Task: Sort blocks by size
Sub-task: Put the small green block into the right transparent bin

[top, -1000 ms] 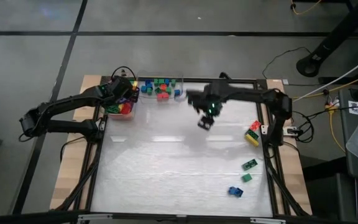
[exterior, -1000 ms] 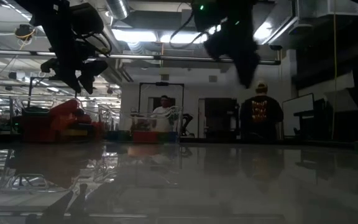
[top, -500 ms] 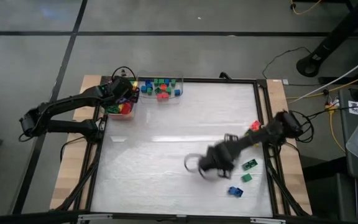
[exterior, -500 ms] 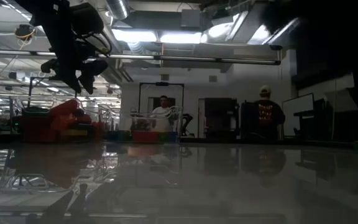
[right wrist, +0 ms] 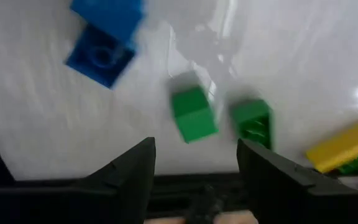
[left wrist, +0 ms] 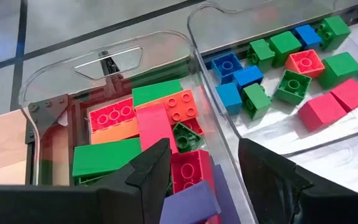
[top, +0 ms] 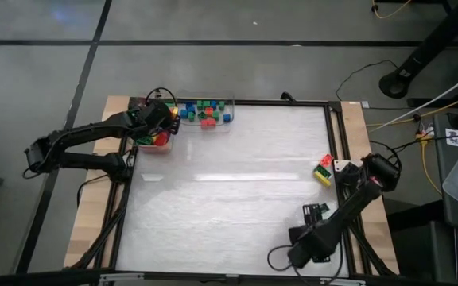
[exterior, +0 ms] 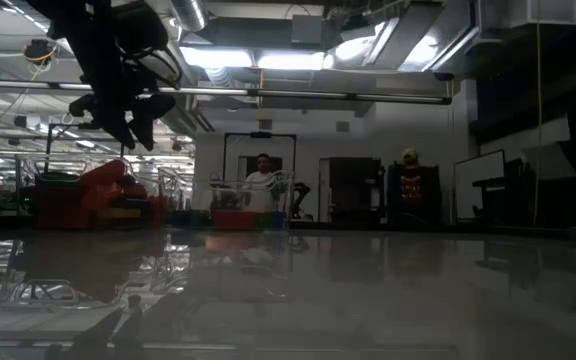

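**Loose blocks wait by the right arm**

Most blocks are sorted into two clear tubs at the far left corner of the table (top: 213, 199). Long blocks (left wrist: 166, 118) fill one tub (left wrist: 39, 93). Short square blocks (left wrist: 291, 68) lie in the tub (left wrist: 194, 25) beside it. A few are loose near the right edge: a blue block (right wrist: 104, 37), a green block (right wrist: 193, 121), another green block (right wrist: 252, 124) and a yellow block (right wrist: 344, 146).

The left gripper (left wrist: 204, 168) hangs over the long-block tub, half open, holding nothing. The right gripper (right wrist: 194, 165) hangs over the green block, open and empty.

The blocks look hard, light and smooth. I think they could slip, so pinch the flat sides, not the bumpy top.
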Controlling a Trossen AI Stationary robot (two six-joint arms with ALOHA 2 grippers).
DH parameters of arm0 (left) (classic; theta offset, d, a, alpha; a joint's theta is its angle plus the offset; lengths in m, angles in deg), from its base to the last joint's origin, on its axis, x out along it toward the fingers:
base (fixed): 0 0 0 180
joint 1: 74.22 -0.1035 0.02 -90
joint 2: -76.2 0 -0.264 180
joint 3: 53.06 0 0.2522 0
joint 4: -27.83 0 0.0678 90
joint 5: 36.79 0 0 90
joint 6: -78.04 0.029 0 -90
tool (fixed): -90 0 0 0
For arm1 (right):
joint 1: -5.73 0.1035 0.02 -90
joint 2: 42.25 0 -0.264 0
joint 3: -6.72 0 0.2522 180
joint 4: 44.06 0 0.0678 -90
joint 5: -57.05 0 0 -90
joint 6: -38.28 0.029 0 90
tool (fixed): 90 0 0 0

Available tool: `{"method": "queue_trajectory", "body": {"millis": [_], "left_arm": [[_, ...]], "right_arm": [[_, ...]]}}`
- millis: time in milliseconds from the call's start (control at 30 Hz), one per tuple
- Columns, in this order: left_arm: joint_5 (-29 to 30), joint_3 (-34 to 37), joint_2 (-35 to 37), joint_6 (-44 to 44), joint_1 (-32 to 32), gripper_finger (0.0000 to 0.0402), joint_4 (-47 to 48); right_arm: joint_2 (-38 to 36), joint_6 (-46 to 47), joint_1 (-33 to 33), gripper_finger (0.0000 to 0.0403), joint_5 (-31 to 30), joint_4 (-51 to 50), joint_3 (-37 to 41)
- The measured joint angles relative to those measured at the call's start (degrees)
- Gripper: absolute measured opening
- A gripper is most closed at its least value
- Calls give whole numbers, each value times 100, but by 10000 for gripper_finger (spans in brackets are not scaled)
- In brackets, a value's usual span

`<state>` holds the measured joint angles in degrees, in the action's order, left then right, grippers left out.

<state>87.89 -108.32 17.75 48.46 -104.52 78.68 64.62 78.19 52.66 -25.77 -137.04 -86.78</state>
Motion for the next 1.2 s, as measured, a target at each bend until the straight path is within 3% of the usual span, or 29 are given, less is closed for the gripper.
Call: {"method": "queue_trajectory", "body": {"millis": [800,933,1100,1200], "left_arm": [[0,0,0,-46,195,178,-4],[0,0,0,-46,195,178,-7],[0,0,0,-46,195,178,-7],[0,0,0,-46,195,178,-7]], "right_arm": [[4,331,143,222,293,1553,1473],[4,385,95,199,294,1909,1473],[4,622,-104,135,313,1960,1473],[4,624,-275,132,310,1959,1473]]}}
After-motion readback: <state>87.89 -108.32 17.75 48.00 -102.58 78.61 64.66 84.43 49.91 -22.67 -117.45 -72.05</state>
